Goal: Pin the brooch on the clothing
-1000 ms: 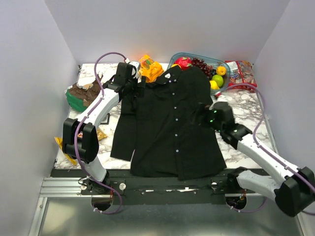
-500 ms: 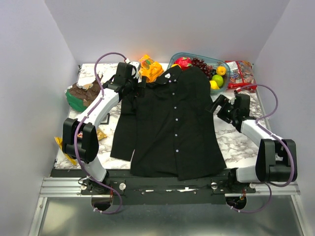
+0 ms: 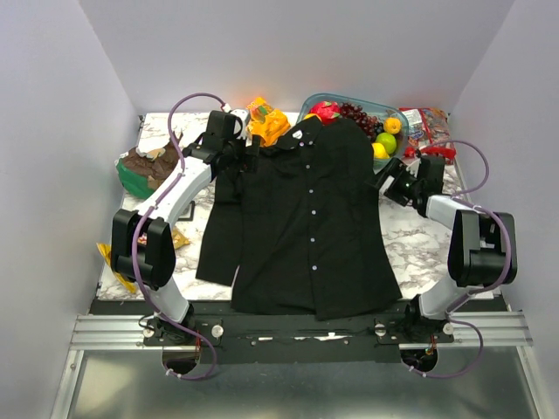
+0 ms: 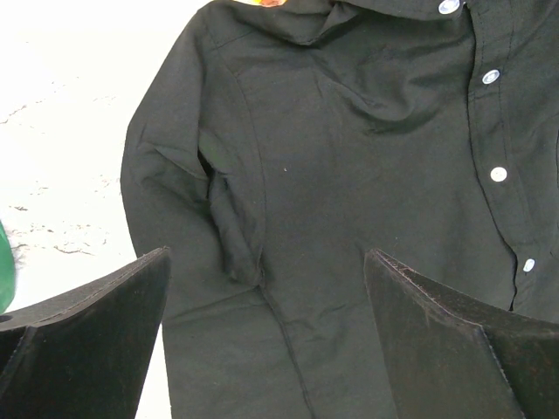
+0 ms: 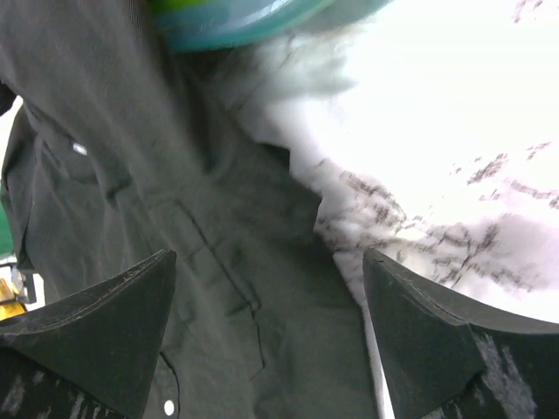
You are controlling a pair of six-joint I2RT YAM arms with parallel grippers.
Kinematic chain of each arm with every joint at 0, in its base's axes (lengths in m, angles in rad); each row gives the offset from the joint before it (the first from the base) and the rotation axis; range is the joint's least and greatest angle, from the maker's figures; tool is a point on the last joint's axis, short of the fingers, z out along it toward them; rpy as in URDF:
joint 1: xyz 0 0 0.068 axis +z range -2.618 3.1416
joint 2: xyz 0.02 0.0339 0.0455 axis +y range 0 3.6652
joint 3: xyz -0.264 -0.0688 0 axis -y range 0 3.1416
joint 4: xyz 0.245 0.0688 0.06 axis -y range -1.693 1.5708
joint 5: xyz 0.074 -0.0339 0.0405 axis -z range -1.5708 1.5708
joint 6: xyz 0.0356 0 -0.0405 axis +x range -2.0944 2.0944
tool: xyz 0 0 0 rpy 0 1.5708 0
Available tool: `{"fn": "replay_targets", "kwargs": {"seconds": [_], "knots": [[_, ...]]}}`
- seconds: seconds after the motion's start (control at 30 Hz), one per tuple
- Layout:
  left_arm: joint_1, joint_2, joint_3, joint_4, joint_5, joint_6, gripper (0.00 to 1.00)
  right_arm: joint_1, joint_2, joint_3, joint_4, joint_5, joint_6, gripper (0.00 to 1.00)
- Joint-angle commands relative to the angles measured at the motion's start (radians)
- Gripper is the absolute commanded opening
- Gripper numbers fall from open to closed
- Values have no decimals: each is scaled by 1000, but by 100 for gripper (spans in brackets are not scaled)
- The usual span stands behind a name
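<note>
The marble surface (image 3: 419, 240) holds a big black shirt (image 3: 306, 218), lying flat with its front up. The left gripper (image 3: 236, 155) hangs by the collar, spread wide and empty. The right gripper (image 3: 390, 185) is at the shirt's other edge, also spread and empty. I can see the brooch on the shirt's collar. So I think it is already on the shirt, but I cannot tell whether it is pinned.

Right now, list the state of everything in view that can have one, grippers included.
Black long-sleeved button-up shirt, buttoned, spread front-up on the white marble table.
Left gripper, open, empty, above the shirt's shoulder.
Right gripper, open, empty, at the shirt's edge near the bowl.
Teal plastic bowl, upright, filled with fruit.
Brooch, white, on the shirt's collar.
</note>
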Motion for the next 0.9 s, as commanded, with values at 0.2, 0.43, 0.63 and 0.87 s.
{"fn": "replay_targets", "kwargs": {"seconds": [0.2, 0.43, 0.63, 0.87], "knots": [[-3, 32, 36, -14, 3, 3, 99, -15, 129, 112, 58, -166, -53, 82], [-3, 41, 41, -19, 9, 2, 99, -13, 135, 88, 87, -203, -64, 56], [-3, 32, 43, -17, 24, -4, 99, 75, 8, 72, 21, -149, -168, 5], [-1, 26, 41, -17, 20, -6, 99, 525, -116, 60, 5, 132, -155, 1]]}}
